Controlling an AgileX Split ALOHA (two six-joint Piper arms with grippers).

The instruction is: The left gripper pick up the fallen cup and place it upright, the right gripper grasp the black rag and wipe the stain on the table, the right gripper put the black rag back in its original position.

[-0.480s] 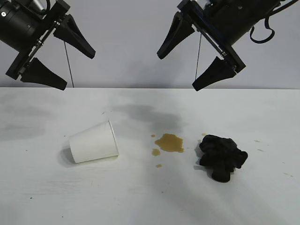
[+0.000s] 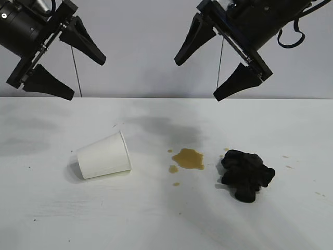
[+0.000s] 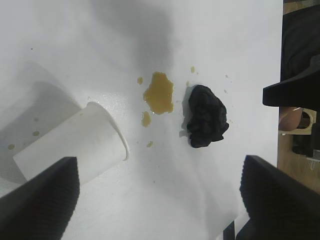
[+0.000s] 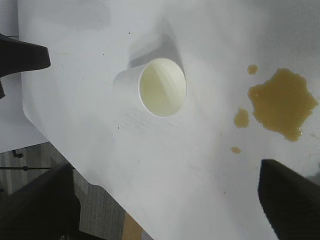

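The white paper cup point(image 2: 103, 155) lies on its side on the table point(image 2: 166, 219), left of centre, its mouth toward the stain. It also shows in the left wrist view point(image 3: 70, 142) and in the right wrist view point(image 4: 157, 87). The yellowish-brown stain point(image 2: 188, 159) is a small puddle with droplets in the middle, also visible in the wrist views point(image 3: 159, 92) point(image 4: 282, 102). The crumpled black rag point(image 2: 246, 174) lies just right of it point(image 3: 206, 116). My left gripper point(image 2: 86, 73) hangs open and empty high above the cup. My right gripper point(image 2: 200, 78) hangs open and empty high above the stain and rag.
The table's edge point(image 4: 65, 150) shows in the right wrist view, with floor beyond it. Faint grey smudges point(image 2: 161, 125) mark the tabletop behind the stain.
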